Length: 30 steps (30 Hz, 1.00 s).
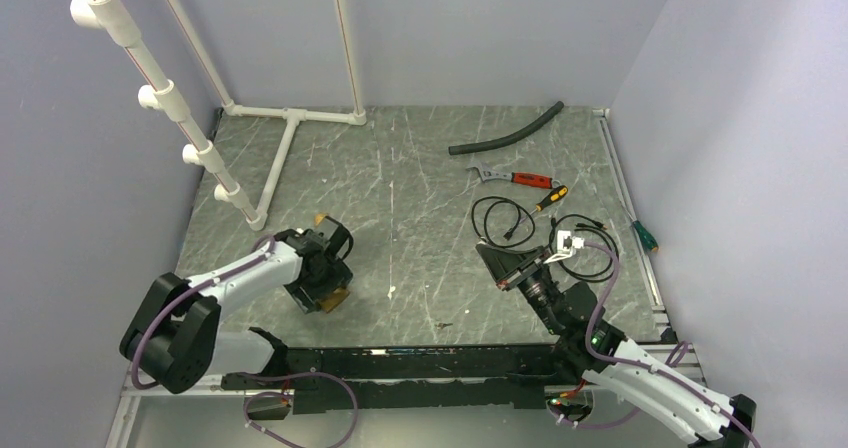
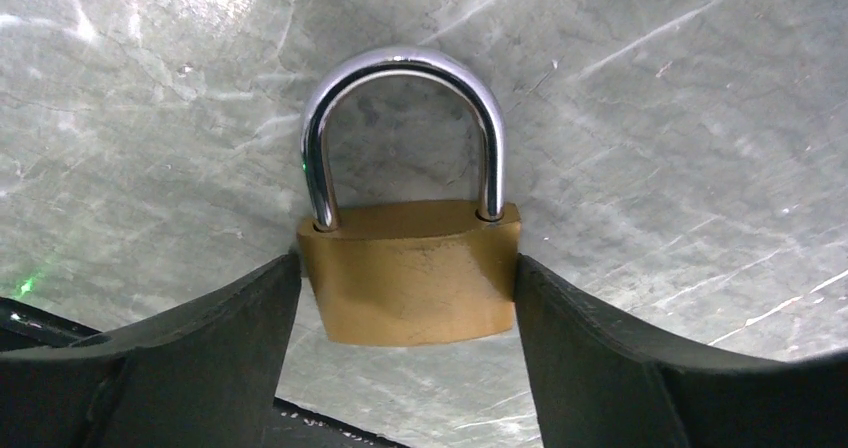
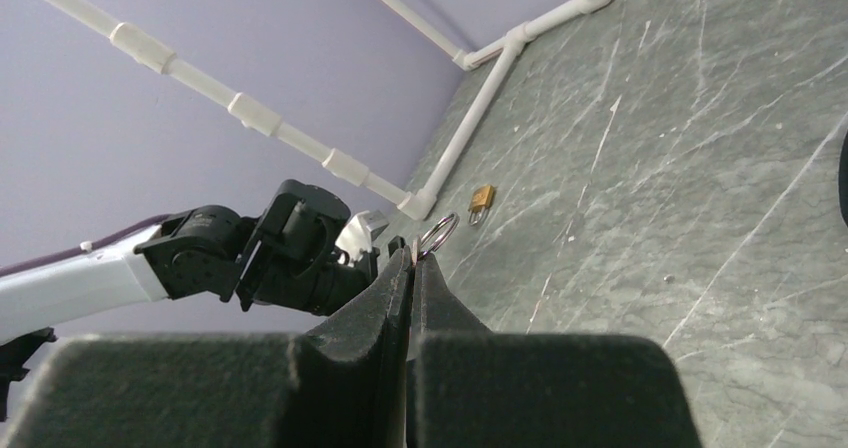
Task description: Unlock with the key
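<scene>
My left gripper (image 2: 408, 266) is closing on the brass body of a padlock (image 2: 410, 278), its fingers at both sides. The silver shackle (image 2: 400, 78) is closed and points away over the table. From above, this gripper (image 1: 330, 286) sits low at the left with the padlock (image 1: 337, 299) at its tip. My right gripper (image 3: 412, 258) is shut on the key (image 3: 414, 251). Only a thin brass edge and its metal ring (image 3: 438, 236) show at the fingertips. From above, the right gripper (image 1: 486, 253) points left towards the left arm, well apart from it.
A second small brass padlock (image 3: 481, 200) lies on the table near the foot of the white PVC frame (image 1: 288, 133). At the back right lie a black hose (image 1: 507, 133), a red-handled wrench (image 1: 512, 178), an orange screwdriver (image 1: 550, 198), a black cable (image 1: 503, 218) and a green screwdriver (image 1: 642, 234).
</scene>
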### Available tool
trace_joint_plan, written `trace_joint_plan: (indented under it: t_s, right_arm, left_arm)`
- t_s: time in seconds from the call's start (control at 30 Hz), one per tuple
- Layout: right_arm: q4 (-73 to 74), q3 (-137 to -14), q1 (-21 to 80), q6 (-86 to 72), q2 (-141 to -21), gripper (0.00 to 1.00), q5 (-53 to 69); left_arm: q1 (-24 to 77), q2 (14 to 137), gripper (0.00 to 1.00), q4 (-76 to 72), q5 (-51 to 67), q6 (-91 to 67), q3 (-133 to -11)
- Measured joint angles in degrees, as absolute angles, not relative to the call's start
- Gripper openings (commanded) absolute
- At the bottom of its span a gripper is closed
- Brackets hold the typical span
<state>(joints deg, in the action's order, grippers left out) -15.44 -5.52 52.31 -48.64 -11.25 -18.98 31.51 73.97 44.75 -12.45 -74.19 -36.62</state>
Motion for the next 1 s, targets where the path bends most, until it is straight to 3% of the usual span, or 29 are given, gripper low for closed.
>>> trace_joint_plan:
  t_s: [0.07, 0.13, 0.23, 0.27, 0.53, 0.83, 1.0]
  right_arm:
    - [-15.4, -5.5, 52.3, -48.9, -10.9, 0.00, -19.0]
    - [-15.1, -5.5, 52.3, -49.2, -10.5, 0.00, -19.0]
    - [-14.3, -5.5, 52.3, -49.6, -9.8, 0.00, -19.2]
    - [-13.9, -5.5, 52.3, -49.7, -9.5, 0.00, -19.4]
    - [-13.5, -5.5, 52.3, -49.6, -9.4, 0.00, -22.1]
    - [-19.1, -6.3, 52.3, -46.6, -15.7, 0.00, -28.0]
    - [-23.4, -8.9, 52.3, -41.7, -20.5, 0.00, -29.0]
  left_arm:
    - [31.5, 73.2, 0.56, 44.6, -12.7, -73.6, -36.1]
    - [31.5, 71.9, 0.30, 44.0, -12.8, -72.9, -35.3]
    - [31.6, 68.6, 0.03, 41.2, -11.9, -71.1, -33.4]
    - [31.6, 67.8, 0.00, 41.0, -12.0, -70.4, -32.9]
    - [30.5, 66.7, 0.00, 37.8, -8.9, -65.5, -33.3]
    - [28.9, 78.2, 0.00, 32.7, 3.3, -60.7, -51.6]
    - [28.4, 82.1, 0.00, 26.4, 12.7, -64.9, -53.1]
